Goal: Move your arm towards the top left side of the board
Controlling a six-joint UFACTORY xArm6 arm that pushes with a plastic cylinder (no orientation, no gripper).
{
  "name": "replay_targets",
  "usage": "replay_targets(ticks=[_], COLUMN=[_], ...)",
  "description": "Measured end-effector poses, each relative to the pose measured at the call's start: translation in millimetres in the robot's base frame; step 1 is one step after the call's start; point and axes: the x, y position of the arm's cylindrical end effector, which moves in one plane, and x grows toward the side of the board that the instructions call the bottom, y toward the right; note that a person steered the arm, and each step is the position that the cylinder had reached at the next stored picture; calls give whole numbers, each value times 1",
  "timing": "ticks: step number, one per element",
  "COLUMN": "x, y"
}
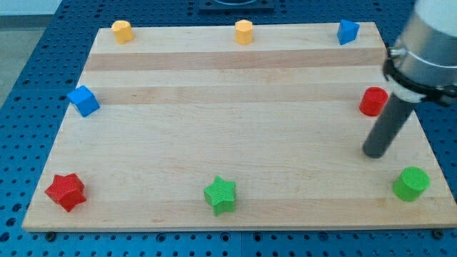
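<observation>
My tip (373, 153) rests on the wooden board (235, 128) at the view's right, just below the red cylinder (373, 101) and up-left of the green cylinder (411, 183). It touches neither block. The board's top left corner holds a yellow heart-shaped block (122, 31). A blue cube (83, 101) sits at the left edge below it.
A yellow hexagonal block (244, 32) sits at the top middle and a blue block (348, 31) at the top right. A red star (66, 191) lies at the bottom left and a green star (220, 195) at the bottom middle. The arm's grey body (428, 43) hangs over the right edge.
</observation>
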Motion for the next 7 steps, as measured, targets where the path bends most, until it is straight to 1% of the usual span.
replay_targets(ticks=[1, 2, 3, 4, 5, 7], x=[-20, -65, -95, -121, -128, -170], y=[-62, -136, -188, -232, -252, -314])
